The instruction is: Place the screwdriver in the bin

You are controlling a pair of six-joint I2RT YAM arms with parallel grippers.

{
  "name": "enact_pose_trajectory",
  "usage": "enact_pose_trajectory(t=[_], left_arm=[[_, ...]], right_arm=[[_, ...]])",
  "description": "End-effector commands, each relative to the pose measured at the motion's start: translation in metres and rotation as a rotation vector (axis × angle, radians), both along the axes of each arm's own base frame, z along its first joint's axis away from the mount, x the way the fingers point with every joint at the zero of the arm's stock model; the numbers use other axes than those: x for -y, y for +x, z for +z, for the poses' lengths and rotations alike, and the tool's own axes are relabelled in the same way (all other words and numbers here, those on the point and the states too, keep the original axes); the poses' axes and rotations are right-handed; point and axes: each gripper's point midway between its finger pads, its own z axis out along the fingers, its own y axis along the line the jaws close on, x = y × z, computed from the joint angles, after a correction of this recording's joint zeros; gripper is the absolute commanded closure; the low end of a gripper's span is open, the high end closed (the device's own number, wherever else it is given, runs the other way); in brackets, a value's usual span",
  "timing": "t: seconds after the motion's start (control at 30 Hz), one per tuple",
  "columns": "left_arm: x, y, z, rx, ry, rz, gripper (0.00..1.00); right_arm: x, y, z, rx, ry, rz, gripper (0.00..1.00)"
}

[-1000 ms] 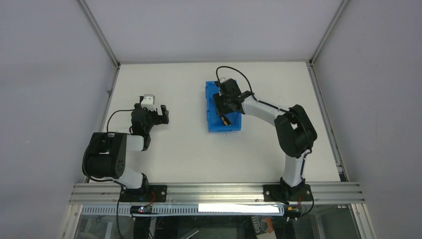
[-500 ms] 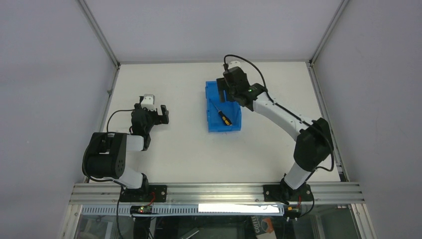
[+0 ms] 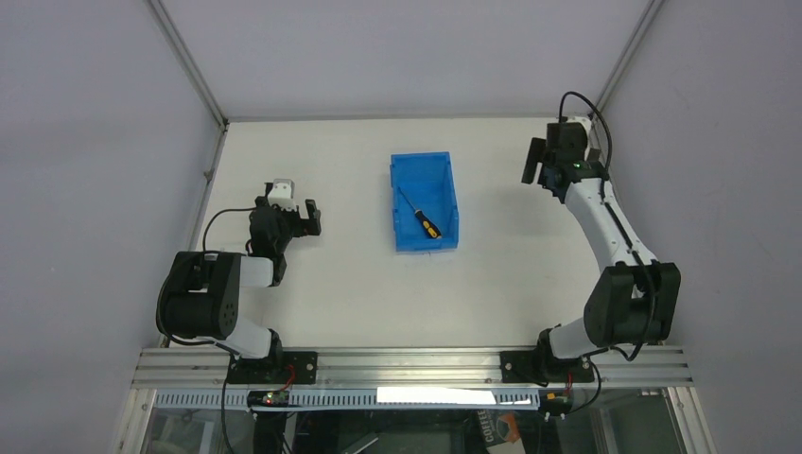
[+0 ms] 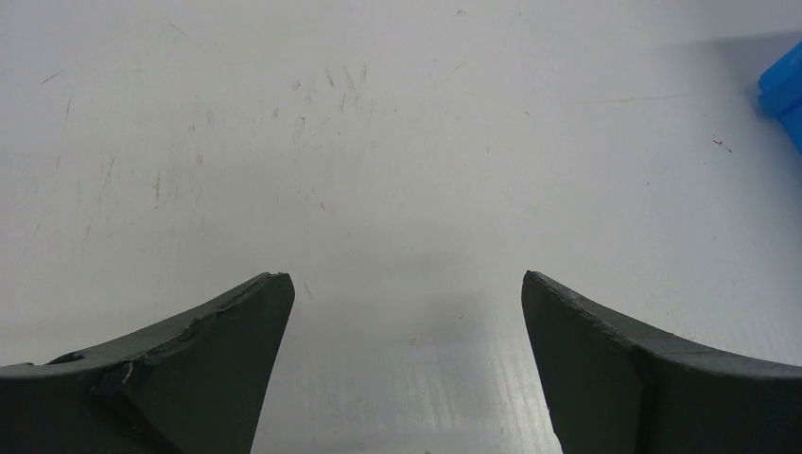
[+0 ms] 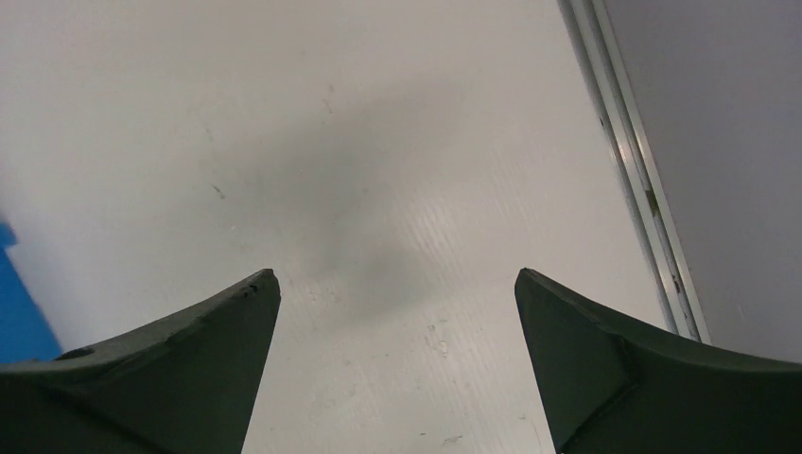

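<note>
The blue bin (image 3: pixel 446 185) stands at the table's middle back. Inside it lies the screwdriver (image 3: pixel 423 218), black-and-yellow handle toward the near end, thin shaft pointing up-left. My right gripper (image 3: pixel 535 161) hangs open far to the right of the bin, near the back right corner, with nothing between its fingers (image 5: pixel 217 331). In the right wrist view only a sliver of the bin (image 5: pixel 14 312) shows at the left edge. My left gripper (image 3: pixel 309 217) rests open at the left, well clear of the bin, and its wrist view catches a corner of the bin (image 4: pixel 785 90).
A metal frame rail (image 5: pixel 629 161) runs along the table's right edge close to my right gripper, with the grey wall beyond it. White table (image 3: pixel 359 284) lies between the arms and in front of the bin.
My right gripper has let go of the screwdriver, which now lies in the bin. The right arm rose and swung from over the bin to the back right. The left arm stayed still.
</note>
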Motion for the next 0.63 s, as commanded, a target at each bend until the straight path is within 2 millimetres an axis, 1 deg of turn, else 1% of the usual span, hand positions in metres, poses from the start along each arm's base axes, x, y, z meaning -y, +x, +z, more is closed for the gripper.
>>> enact_pose_trajectory(t=[0.0, 0.07, 0.1, 0.17, 0.3, 0.43, 0.6], left_arm=[[-0.001, 0.009, 0.015, 0.05, -0.02, 0.007, 0.01], [-0.001, 0.009, 0.014, 0.049, -0.02, 0.008, 0.01], [-0.001, 0.009, 0.015, 0.049, -0.02, 0.007, 0.01], [-0.001, 0.009, 0.014, 0.049, -0.02, 0.008, 0.01], [-0.001, 0.009, 0.014, 0.049, -0.02, 0.008, 0.01], [-0.001, 0.009, 0.014, 0.048, -0.02, 0.007, 0.01], [-0.001, 0.009, 0.014, 0.049, -0.02, 0.009, 0.01]], right_arm=[[0.027, 0.0, 0.003, 0.025, 0.045, 0.008, 0.01], [0.037, 0.0, 0.001, 0.034, 0.077, -0.005, 0.01], [0.038, 0.0, -0.001, 0.034, 0.102, 0.002, 0.01], [0.038, -0.001, -0.003, 0.039, 0.13, 0.007, 0.01], [0.039, -0.002, -0.007, 0.06, 0.128, 0.007, 0.01], [0.038, -0.005, -0.005, 0.1, 0.136, -0.005, 0.01], [0.041, -0.007, -0.005, 0.105, 0.129, -0.015, 0.01]])
